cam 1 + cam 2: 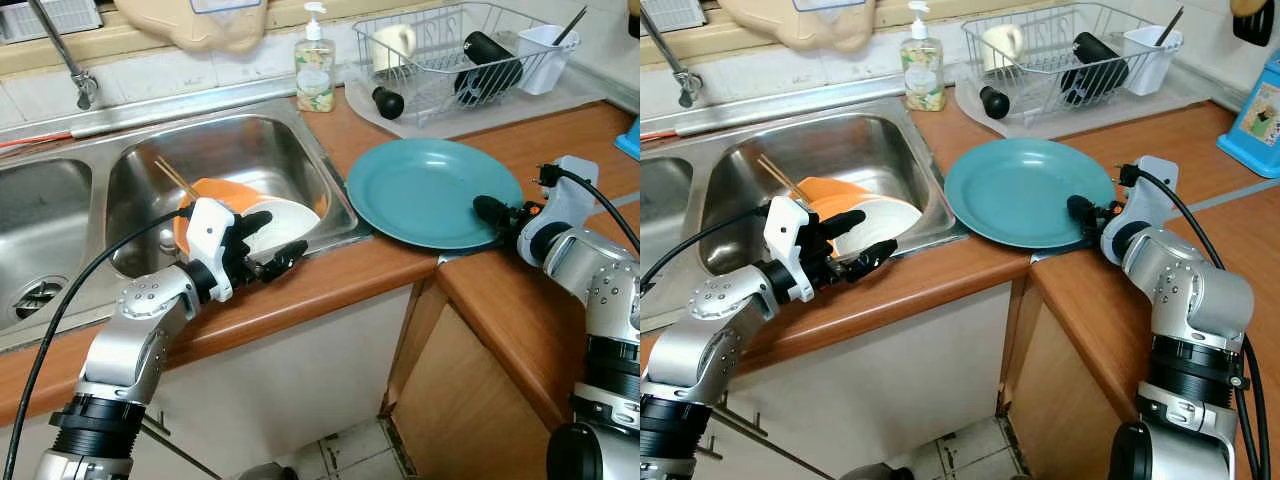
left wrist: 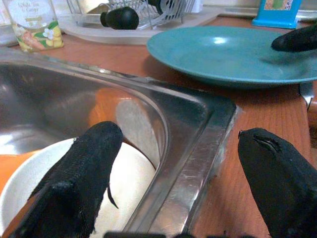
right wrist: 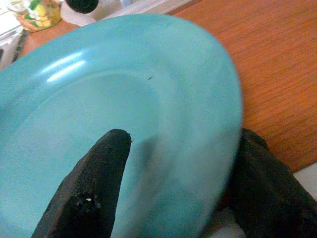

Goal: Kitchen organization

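A teal plate [image 1: 430, 190] lies flat on the wooden counter just right of the sink. My right gripper [image 3: 183, 144] is open across its near right rim, one finger on top of the plate and the other outside and below the rim. In the right sink basin [image 1: 250, 140] a white bowl [image 1: 297, 218] leans on an orange bowl [image 1: 220, 192] holding chopsticks [image 1: 175, 178]. My left gripper [image 1: 280, 235] is open at the sink's front right corner, one finger over the white bowl and the other over the sink rim.
A wire dish rack [image 1: 450, 50] with a black cup [image 1: 490, 62] and a white holder stands at the back right. A soap bottle [image 1: 314, 65] is behind the sink, a faucet [image 1: 70, 60] at the back left. A blue box [image 1: 1252, 110] stands far right. The cabinet doors below are closed.
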